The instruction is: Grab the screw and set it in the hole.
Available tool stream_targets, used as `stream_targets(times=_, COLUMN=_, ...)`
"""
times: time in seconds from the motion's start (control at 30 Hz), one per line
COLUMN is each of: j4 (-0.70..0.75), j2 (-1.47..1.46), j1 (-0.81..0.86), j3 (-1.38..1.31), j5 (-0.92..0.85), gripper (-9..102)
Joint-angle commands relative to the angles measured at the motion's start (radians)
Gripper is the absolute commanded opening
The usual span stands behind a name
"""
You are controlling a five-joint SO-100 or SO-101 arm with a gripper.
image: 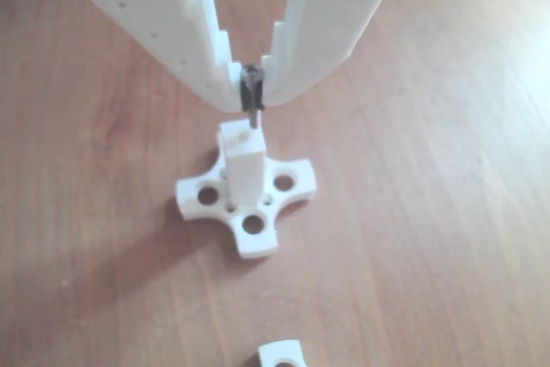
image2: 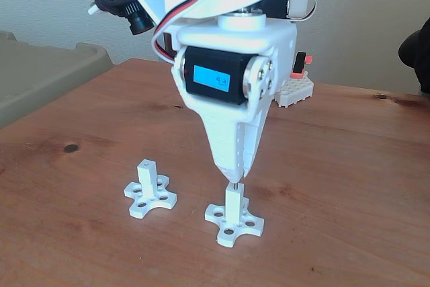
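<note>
My white gripper (image: 252, 92) is shut on the screw (image: 252, 100), a thin dark grey piece held upright between the fingertips. The screw's lower end sits at the hole in the top of a white post (image: 241, 161), which rises from a cross-shaped white base (image: 252, 227) with round holes. In the fixed view the gripper (image2: 234, 178) points straight down over that same post (image2: 233, 203), and the screw (image2: 234, 183) shows as a short sliver between fingertips and post top.
A second white post on a cross-shaped base (image2: 150, 193) stands to the left on the wooden table (image2: 336, 186). One arm of that base shows at the bottom edge of the gripper's view. A white brick-like part (image2: 295, 91) sits at the back, a grey bin (image2: 40, 75) to the left.
</note>
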Motion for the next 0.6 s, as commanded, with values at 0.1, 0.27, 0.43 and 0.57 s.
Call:
stream_targets(times=0.1, j4=0.02, j2=0.034, j1=0.008, j3=-0.003, j5=-0.012, gripper=-4)
stream_targets(times=0.27, j4=0.02, j2=0.034, j1=0.009, j3=-0.002, j5=-0.015, gripper=-4)
stream_targets(times=0.43, j4=0.009, j2=0.031, j1=0.009, j3=0.003, j5=-0.015, gripper=-4)
stream_targets(times=0.57, j4=0.003, j2=0.025, j1=0.009, j3=0.005, j5=-0.017, gripper=-4)
